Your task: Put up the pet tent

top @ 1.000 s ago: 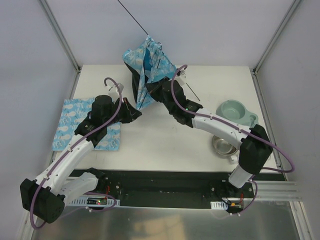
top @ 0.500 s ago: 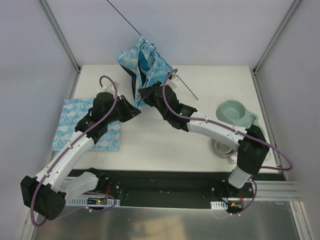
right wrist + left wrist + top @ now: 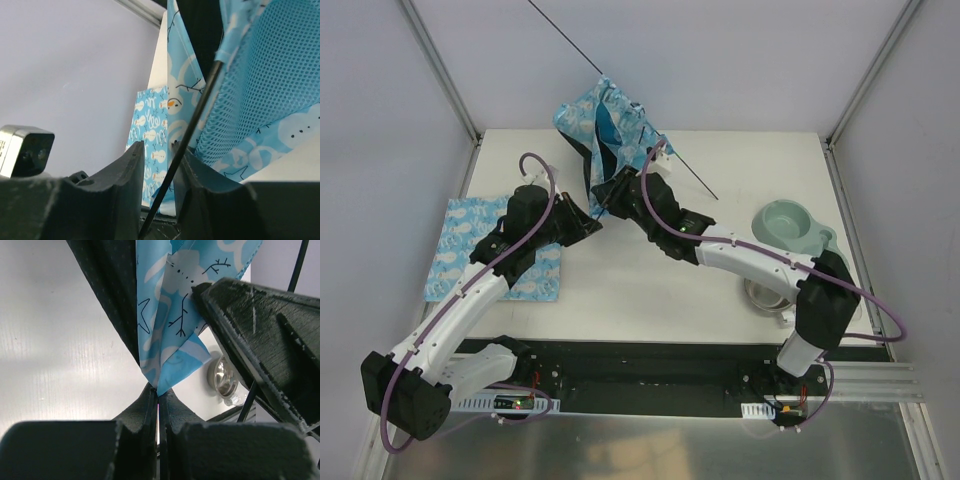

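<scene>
Top external: the pet tent of blue cloud-print fabric with dark panels [image 3: 610, 125] hangs bunched and collapsed above the far middle of the white table [image 3: 650, 290], not yet standing as a shelter. One thin black pole [image 3: 565, 38] juts up and away from it. Both arms reach in from either side. The left gripper [image 3: 592, 215] and right gripper [image 3: 610, 195] meet just under the cloth, likely so one can anchor it while the other works the frame. The flat rectangular mat of matching print [image 3: 470, 245] lies under the left arm. A pale green bowl [image 3: 790, 225] and a steel bowl [image 3: 767, 292] sit close together on the right.

Left wrist: the left gripper [image 3: 159, 392] is pressed together on the lowest corner of the tent fabric [image 3: 165, 315], which rises taut from the pinch (a hold that would steady the cloth).

Right wrist: a black pole [image 3: 200, 107] runs down between the right gripper's fingers [image 3: 135, 165], beside blue mesh [image 3: 250, 75]. A narrow gap shows beside the pole, so a firm clamp cannot be confirmed.
</scene>
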You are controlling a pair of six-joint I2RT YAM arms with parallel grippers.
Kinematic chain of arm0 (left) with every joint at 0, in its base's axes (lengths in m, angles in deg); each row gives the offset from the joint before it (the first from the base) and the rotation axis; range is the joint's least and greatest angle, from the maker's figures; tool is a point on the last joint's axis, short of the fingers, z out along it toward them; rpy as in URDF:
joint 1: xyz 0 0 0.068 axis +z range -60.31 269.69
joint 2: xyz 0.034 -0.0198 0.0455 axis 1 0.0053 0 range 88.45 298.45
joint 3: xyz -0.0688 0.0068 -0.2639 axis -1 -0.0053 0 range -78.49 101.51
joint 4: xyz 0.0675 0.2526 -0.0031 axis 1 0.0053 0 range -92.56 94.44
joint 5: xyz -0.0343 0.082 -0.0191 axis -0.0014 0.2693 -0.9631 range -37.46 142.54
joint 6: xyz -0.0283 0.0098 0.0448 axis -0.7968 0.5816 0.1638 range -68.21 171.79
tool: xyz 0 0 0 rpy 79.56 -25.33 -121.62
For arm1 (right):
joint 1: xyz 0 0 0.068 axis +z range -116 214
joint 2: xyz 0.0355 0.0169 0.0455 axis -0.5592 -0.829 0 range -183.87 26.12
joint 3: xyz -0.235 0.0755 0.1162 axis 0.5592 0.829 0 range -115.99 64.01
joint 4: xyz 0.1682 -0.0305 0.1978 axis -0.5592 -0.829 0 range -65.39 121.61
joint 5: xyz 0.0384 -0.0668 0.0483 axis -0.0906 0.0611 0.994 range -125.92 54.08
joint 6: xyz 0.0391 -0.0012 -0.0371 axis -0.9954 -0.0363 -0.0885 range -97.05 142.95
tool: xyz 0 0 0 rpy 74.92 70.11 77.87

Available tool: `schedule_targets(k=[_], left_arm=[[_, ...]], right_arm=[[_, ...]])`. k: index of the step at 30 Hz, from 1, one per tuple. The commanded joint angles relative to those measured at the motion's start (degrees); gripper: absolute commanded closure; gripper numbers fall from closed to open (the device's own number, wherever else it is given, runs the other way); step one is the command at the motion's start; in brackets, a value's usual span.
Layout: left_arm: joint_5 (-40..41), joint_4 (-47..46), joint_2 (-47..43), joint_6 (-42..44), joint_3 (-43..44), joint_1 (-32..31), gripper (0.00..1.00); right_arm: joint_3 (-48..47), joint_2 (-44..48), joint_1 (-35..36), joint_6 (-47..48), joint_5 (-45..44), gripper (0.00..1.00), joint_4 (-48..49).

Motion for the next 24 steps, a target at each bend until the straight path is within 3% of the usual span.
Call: schedule_targets(k=[1, 17, 21, 24], left_arm=[[1.88, -2.16, -0.19, 0.12, 2.11, -0.38, 1.0], [5.05, -1.28, 0.07, 1.44, 1.32, -0.29, 1.0], [5.4, -1.19, 0.07, 1.35, 1.14, -0.38, 1.0], [5.31, -1.1, 0.07, 1.53, 1.32, -0.38, 1.0]], right_arm=[[0.98, 3.78, -0.09, 3.31, 6.31, 0.66, -2.3], [6.07, 8.61, 0.0, 1.65, 14.66, 0.6, -1.08], [7.13, 9.15, 0.0, 1.56, 16.68, 0.69, -0.28], [7.65, 8.8, 0.0, 1.29, 17.74, 0.87, 0.07]])
